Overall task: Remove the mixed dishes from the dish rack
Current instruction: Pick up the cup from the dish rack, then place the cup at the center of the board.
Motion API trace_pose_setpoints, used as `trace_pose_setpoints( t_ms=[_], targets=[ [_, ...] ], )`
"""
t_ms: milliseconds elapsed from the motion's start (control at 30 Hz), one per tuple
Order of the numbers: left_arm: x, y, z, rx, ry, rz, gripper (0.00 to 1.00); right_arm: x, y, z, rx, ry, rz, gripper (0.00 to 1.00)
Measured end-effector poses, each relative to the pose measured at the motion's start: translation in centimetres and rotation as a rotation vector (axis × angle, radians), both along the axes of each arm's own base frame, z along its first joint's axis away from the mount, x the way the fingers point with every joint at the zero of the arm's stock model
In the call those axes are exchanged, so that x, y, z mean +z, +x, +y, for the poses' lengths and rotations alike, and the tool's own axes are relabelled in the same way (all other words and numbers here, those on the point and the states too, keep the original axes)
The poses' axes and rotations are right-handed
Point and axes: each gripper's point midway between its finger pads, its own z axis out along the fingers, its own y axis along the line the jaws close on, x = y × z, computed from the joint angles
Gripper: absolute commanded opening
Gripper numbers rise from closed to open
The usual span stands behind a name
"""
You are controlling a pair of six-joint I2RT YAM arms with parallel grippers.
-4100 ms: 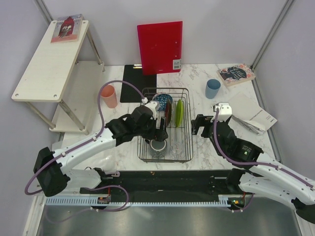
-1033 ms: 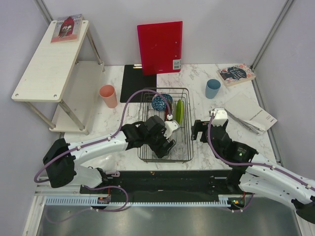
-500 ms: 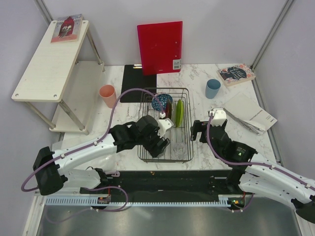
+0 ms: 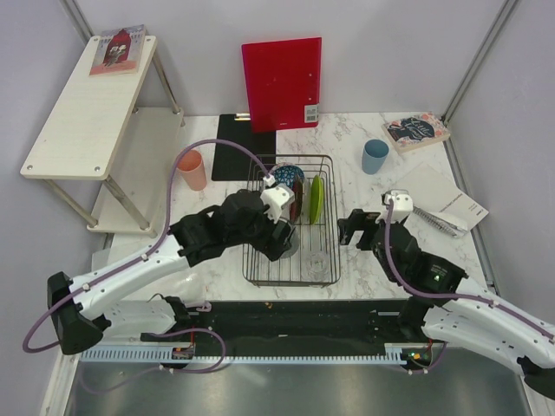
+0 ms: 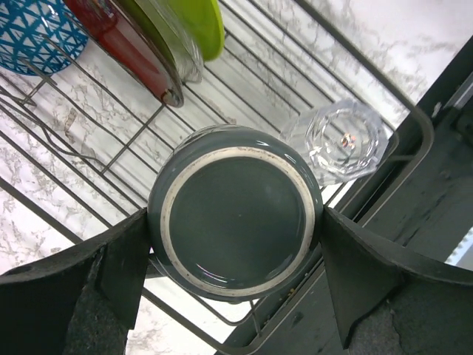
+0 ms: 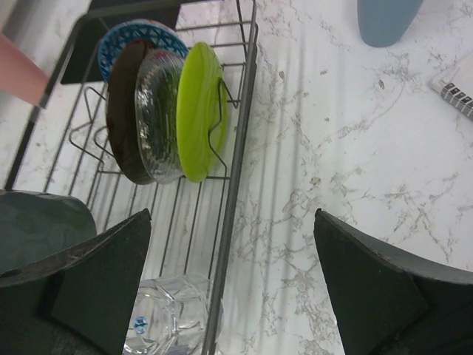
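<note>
Since half a second ago the left arm has pulled up and away from the near end of the dish rack (image 4: 332, 217). It has brought the dark grey mug (image 5: 236, 214) with it. The left fingers (image 5: 122, 274) are closed on the mug's wall from both sides, base up, and it looks lifted off the wires. I judge it stiff, fairly heavy and smooth-glazed, so it could slip. A squeeze across the wall near the foot ring seems right; I can't see the handle. The clear glass (image 5: 344, 140) sits just below and beside the fingers and is fragile. Beyond them stand the dark red plate (image 5: 126, 37), clear glass plate (image 5: 174, 44) and lime-green dish (image 5: 196, 22). The right fingers (image 6: 369, 288) are spread wide and hold nothing, just outside the rack over the tabletop (image 6: 355, 148).
</note>
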Motion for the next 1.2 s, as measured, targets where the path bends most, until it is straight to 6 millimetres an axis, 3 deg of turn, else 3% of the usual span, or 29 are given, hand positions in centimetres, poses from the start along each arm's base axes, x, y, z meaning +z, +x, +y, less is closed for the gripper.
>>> trace_pose_setpoints(
  t_ms=[133, 300, 467, 667, 700, 833, 967, 1200],
  targets=[
    [2.2, 0.6, 0.2, 0.059, -0.136, 0.037, 0.02, 2.5, -0.3, -0.4, -0.011, 0.095, -0.048, 0.98],
    [7.7, 2.1, 0.5, 0.106, -0.463, 0.112, 0.02, 5.4, -0.7, -0.9, -0.020, 0.208, -0.108, 0.98],
    [11.8, 2.2, 0.0, 0.045, -0.724, 0.153, 0.02, 6.2, -0.9, -1.0, -0.025, 0.251, -0.123, 0.98],
    [13.2, 1.3, -0.5, -0.058, -0.935, 0.252, 0.02, 7.0, -1.0, -0.9, -0.015, 0.293, -0.138, 0.87],
    [13.4, 1.3, -0.5, -0.070, -0.969, 0.264, 0.02, 7.0, -1.1, -0.7, -0.005, 0.298, -0.136, 0.80],
    [14.9, 1.4, -0.6, -0.122, -1.085, 0.304, 0.02, 7.6, -1.3, -0.1, 0.028, 0.326, -0.143, 0.68],
    [16.6, 1.4, -0.6, -0.181, -1.195, 0.320, 0.02, 9.5, -2.1, 1.0, 0.115, 0.406, -0.187, 0.67],
    [17.8, 2.3, -1.0, -0.235, -1.313, 0.383, 0.02, 12.2, -4.0, 4.0, 0.325, 0.530, -0.272, 0.77]
  ],
)
